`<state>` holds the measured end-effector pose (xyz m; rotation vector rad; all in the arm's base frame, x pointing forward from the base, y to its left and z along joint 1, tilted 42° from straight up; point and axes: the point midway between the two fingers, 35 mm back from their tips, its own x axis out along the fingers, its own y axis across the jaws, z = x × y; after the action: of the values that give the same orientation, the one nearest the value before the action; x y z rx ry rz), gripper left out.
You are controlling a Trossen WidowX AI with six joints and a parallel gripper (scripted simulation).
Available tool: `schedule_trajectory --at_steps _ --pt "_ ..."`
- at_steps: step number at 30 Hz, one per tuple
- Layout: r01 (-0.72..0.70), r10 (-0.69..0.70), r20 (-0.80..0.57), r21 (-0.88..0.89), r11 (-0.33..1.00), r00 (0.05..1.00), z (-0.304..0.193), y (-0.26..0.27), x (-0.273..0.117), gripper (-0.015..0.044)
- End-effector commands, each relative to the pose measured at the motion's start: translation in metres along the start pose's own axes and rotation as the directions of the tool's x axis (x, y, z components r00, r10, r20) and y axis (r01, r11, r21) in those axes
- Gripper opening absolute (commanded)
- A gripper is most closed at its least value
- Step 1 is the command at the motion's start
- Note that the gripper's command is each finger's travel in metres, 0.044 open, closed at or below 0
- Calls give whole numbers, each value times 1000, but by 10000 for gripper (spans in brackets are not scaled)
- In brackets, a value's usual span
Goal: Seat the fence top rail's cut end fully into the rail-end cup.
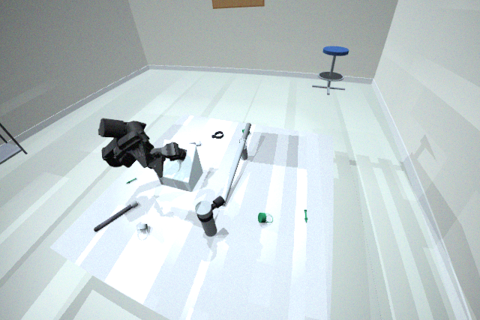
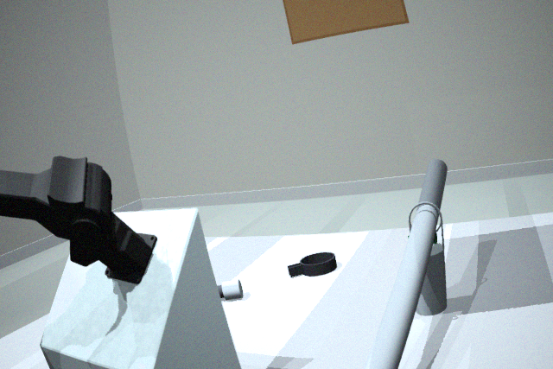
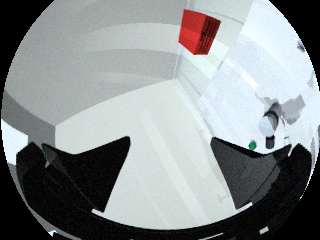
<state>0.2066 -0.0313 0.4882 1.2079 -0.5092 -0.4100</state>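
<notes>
The light grey top rail (image 1: pixel 234 165) (image 2: pixel 403 293) slopes down from the small post (image 1: pixel 244 154) (image 2: pixel 434 286) at the back. It passes through the wire loop cap (image 2: pixel 410 220) there. Its near end appears low, just right of and outside the black rail-end cup (image 1: pixel 218 201) (image 3: pixel 270 142); exact contact is unclear. The cup hangs on the dark brace band (image 1: pixel 205 218), high on the big post (image 1: pixel 209 228) and just under its pale cap (image 1: pixel 203 207) (image 3: pixel 267 125). My gripper (image 3: pixel 171 142) is open and empty, well away from rail and cup.
The arm (image 1: pixel 130 146) is folded beside the white box (image 1: pixel 196 167) (image 2: pixel 182 307). A dark rod (image 1: pixel 115 217), a grey loop cap (image 1: pixel 142 227), a green cup (image 1: pixel 262 217), green bolts (image 1: pixel 305 216) (image 1: pixel 131 180) and a black band (image 1: pixel 217 133) (image 2: pixel 318 265) lie around. A red crate (image 3: pixel 195 32) stands farther off.
</notes>
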Motion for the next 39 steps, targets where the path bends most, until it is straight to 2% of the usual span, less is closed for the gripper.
schedule_trajectory --at_steps 1,6,13,19,25,27,39 --pt "44 -68 -80 -269 962 994 -55 -32 11 440" --pt "58 -187 -161 -588 807 969 -118 -82 15 440" --pt "-34 -383 -202 -915 403 901 -181 -170 5 440" --pt "-211 -564 -176 -978 3 807 -212 -257 -20 440" --pt "-432 -714 -59 -829 -355 698 -211 -341 -54 440" --pt "-457 -726 -41 -801 -387 686 -209 -349 -58 440" --pt "-462 -727 -40 -795 -393 686 -208 -349 -57 440"
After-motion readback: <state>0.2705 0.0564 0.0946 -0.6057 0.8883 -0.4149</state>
